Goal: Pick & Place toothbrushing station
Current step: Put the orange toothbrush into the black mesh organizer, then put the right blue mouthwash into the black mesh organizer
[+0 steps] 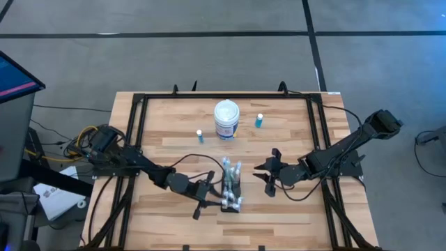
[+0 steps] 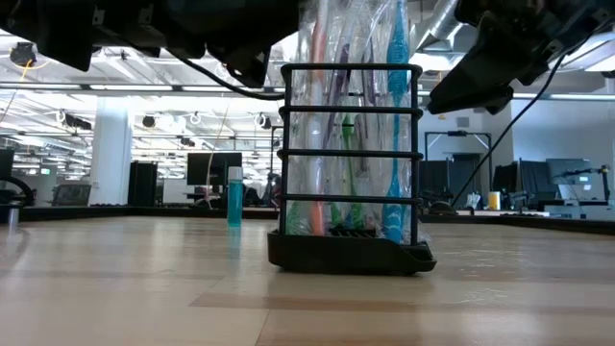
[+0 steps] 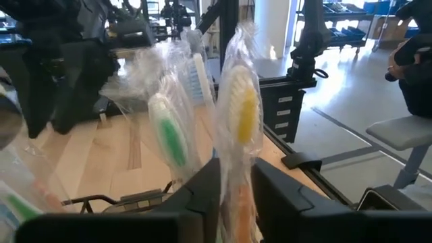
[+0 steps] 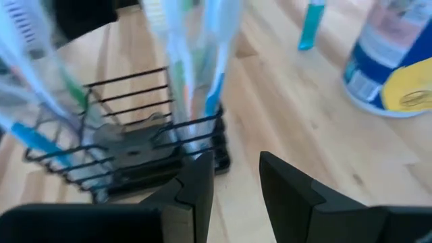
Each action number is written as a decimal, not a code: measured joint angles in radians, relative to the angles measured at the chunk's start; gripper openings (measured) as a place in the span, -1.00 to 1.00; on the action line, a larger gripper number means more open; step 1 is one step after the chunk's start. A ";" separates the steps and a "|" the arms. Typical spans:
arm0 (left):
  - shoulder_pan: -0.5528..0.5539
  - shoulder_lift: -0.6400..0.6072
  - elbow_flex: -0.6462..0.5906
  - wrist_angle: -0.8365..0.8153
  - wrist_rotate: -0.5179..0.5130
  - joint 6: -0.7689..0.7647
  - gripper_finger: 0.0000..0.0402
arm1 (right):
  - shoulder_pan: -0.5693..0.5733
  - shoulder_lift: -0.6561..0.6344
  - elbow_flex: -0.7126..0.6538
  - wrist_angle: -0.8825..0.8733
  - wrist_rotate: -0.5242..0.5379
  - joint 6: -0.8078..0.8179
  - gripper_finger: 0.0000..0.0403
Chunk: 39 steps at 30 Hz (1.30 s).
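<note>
Left gripper [image 1: 209, 198] fingers parted around wrapped yellow toothbrush [image 3: 241, 118] in black holder [image 1: 231, 196]; withdraw straight. Right gripper [image 1: 268, 173] part-open, empty.

No text, brand, number or sign can be read in any view. The tub [image 1: 226, 119] carries a blue label with a yellow patch, seen closest in the right wrist view [image 4: 398, 67], but its print is too blurred to make out. The small teal bottles [image 1: 259, 120] show no legible marking, and the wrapped toothbrushes [image 2: 351, 125] in the holder [image 2: 348, 252] bear nothing that can be read.
</note>
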 joint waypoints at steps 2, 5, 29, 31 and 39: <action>0.000 -0.012 0.000 0.002 -0.002 0.000 -0.53 | 0.000 0.000 0.000 0.000 0.015 0.000 -0.45; 0.000 -0.036 0.000 -0.002 -0.002 0.000 -0.40 | -0.001 0.000 0.000 0.000 0.020 0.000 -0.45; 0.006 -0.269 0.000 -0.228 -0.108 0.001 -0.23 | -0.260 0.000 0.000 -0.167 0.205 0.064 -0.45; 0.006 -0.275 0.000 -0.236 -0.108 0.001 -0.23 | -0.288 0.000 0.000 -0.167 0.205 0.064 -0.45; 0.010 -0.276 0.000 -0.235 -0.109 0.001 -0.24 | -0.409 0.000 0.000 -0.171 0.205 0.048 -0.45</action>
